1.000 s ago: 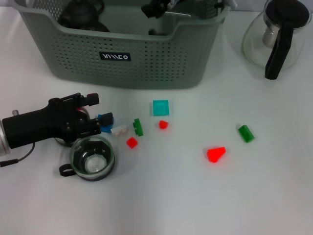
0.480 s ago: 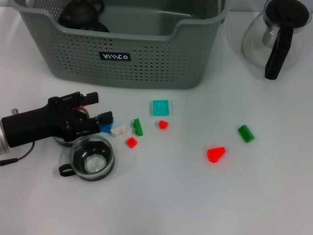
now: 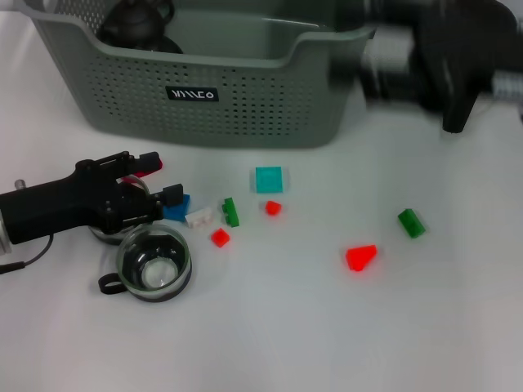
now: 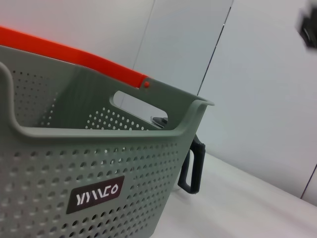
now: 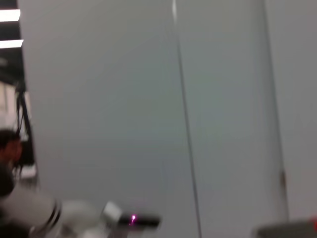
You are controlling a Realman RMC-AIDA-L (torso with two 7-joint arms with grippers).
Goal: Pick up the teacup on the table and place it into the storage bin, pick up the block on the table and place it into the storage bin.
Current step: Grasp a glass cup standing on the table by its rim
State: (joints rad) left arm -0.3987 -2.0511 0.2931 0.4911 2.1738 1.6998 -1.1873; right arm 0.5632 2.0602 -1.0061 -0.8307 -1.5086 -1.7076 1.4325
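— lying low on the white table (image 3: 270, 327), left gripper (image 3: 163, 186) at nine o'clock, fingers open at a blue block (image 3: 176, 207); glass teacup (image 3: 154, 264) just below at eight o'clock.

— and the storage bin (image 3: 204, 90)?

— at twelve o'clock. right arm (image 3: 425, 53) blurred at two o'clock; cannot tell its fingers.

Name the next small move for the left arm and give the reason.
Probably draw the open left hand back to the left, away from the blue block. The fingertips sit right at that block, beside the white block, just above the glass teacup. The block lies on the table, and the storage bin stands close behind.
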